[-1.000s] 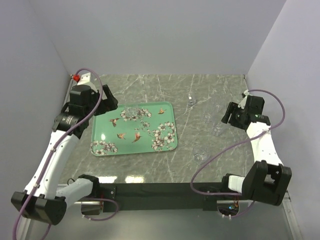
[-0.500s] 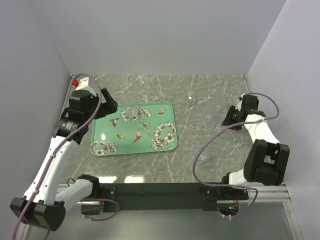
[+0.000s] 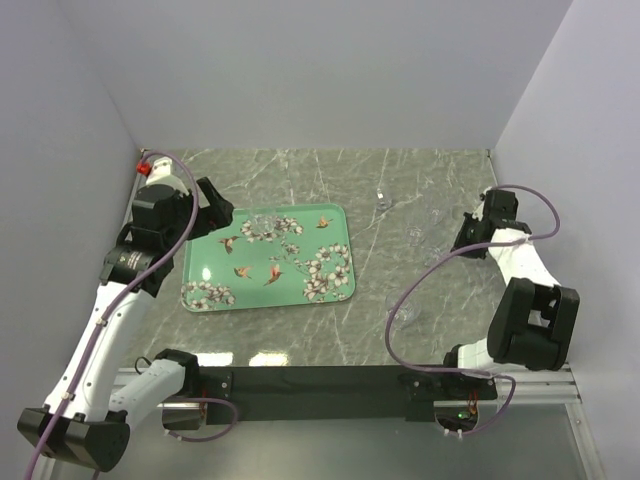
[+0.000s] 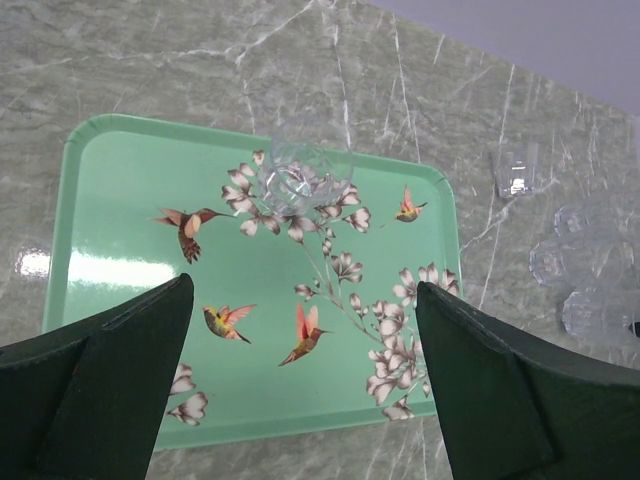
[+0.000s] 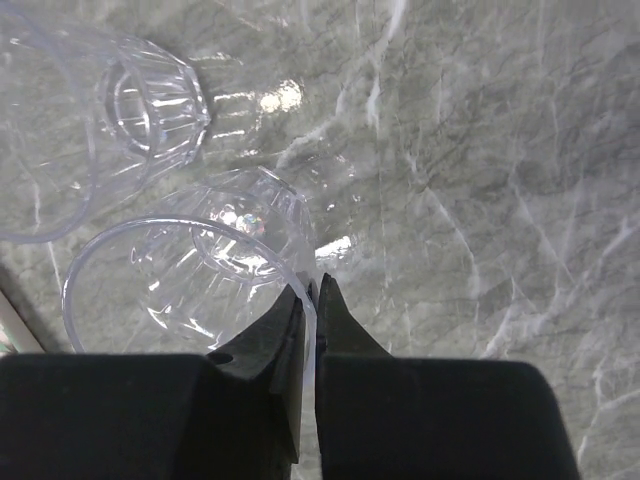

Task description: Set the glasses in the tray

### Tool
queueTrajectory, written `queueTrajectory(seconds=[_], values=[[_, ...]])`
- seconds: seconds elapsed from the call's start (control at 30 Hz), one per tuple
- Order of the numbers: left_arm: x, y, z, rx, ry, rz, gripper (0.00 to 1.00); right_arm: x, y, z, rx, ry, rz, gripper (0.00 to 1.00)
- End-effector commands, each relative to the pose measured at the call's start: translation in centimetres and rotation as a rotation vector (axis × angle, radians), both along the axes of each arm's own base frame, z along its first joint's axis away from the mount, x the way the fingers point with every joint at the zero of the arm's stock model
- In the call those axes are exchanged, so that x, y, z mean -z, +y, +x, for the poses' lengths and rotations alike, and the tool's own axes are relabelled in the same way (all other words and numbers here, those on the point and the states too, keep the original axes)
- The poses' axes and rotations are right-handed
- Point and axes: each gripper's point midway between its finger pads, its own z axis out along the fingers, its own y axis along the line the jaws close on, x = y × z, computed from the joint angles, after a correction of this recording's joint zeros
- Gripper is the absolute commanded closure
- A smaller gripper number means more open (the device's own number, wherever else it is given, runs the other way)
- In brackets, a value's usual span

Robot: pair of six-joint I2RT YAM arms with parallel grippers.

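The mint-green tray [image 3: 205, 262] with birds and blossoms lies left of centre. One clear glass [image 3: 262, 222] stands at the tray's far edge, and the left wrist view shows the same glass [image 4: 300, 180] on the tray [image 4: 120, 200]. My left gripper [image 3: 215, 210] hovers open above the tray's left side, and the left gripper [image 4: 300, 370] has nothing between its fingers. My right gripper [image 5: 312, 290] is shut on the rim of a ribbed glass [image 5: 190, 270] at the right of the table. Seen from above, the right gripper [image 3: 450, 243] is beside that glass [image 3: 432, 260].
Other glasses stand on the marble: one [image 3: 382, 198] at the back, one [image 3: 415, 237] close to the held one, and a stemmed one [image 3: 400, 312] nearer the front. Another ribbed glass [image 5: 110, 110] sits just beyond the gripped one. Walls close in on both sides.
My right gripper has closed from open onto the glass rim, and the right arm has lowered slightly. The left arm has barely moved, still open.
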Motion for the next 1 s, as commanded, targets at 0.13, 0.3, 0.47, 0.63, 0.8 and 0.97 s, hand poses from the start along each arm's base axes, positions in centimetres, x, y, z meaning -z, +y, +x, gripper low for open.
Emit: queueTrajectory(seconds=[0.13,0.3,0.47,0.63,0.8,0.97], values=[[-1.4,-0.2,0.2,-0.006,-0.065,-0.038,0.0,-6.2,-0.4,1.5,-0.103,-0.221,-0.097,1.0],[-1.0,-0.3,0.2,-0.003,-0.063,-0.043,0.0,-9.3,3.4,0.9,-0.397,-0.307,-0.037,1.0],[-0.8,-0.2,0.1,-0.003,-0.064,-0.044,0.01,-11.7,8.2,-0.2,-0.648,-0.372,0.069,1.0],[-0.5,-0.2,0.1,-0.002,-0.062,-0.037,0.01,-12.7,12.7,0.0,-0.856,-0.381,0.065,1.0],[-0.3,-0.2,-0.1,-0.006,-0.059,-0.046,0.01,-13.1,16.6,1.8,-0.961,-0.369,0.075,1.0],[-0.3,0.0,-0.8,-0.019,-0.065,-0.063,0.01,-13.5,20.6,4.2,-1.015,-0.369,0.037,1.0]])
